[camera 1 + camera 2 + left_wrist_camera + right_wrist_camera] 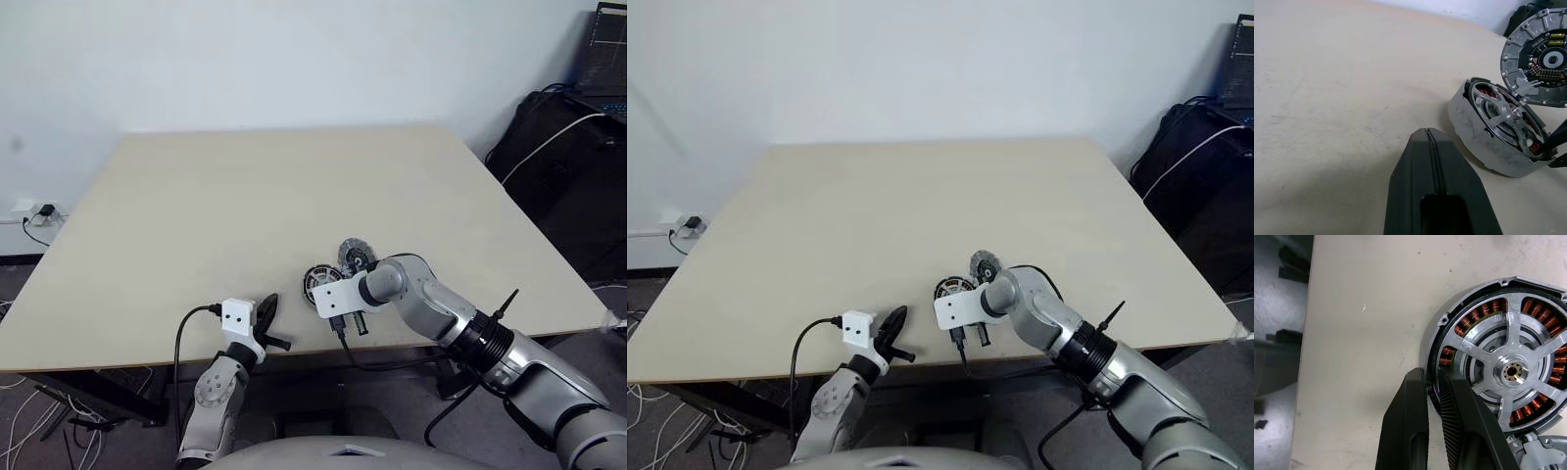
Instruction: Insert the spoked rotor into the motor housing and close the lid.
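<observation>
Nearest the robot, the left end effector (266, 323) sits at the front edge of the surface (245, 196), its two black fingers pressed flat together with nothing between them. It points level across the surface toward the motor parts, well apart from them and off to their left.

A little farther in, the right end effector (1432, 431) points steeply down at the near edge of the motor housing (1498, 357). Its jaws are narrow, with only a thin gap, and they straddle the housing's rim wall: one finger lies outside the grey shell, the ribbed one inside against the copper windings. It looks like a pinch on the rim, though whether the pads actually press the metal I cannot tell.

The spoked rotor (1511, 369) already lies inside the housing, hub centred and copper showing through the open spokes. In the left wrist view the housing appears tipped up on one edge rather than flat.

Just beyond it, touching or nearly touching the housing's far side, is the lid (1542, 58), leaning with its ribbed inner face toward the housing.

The coming move turns on that lid: it lies straight past the housing from the right end effector, which is far nearer than the left. The lid must swing down flat, its axis lined up with the rotor hub.
</observation>
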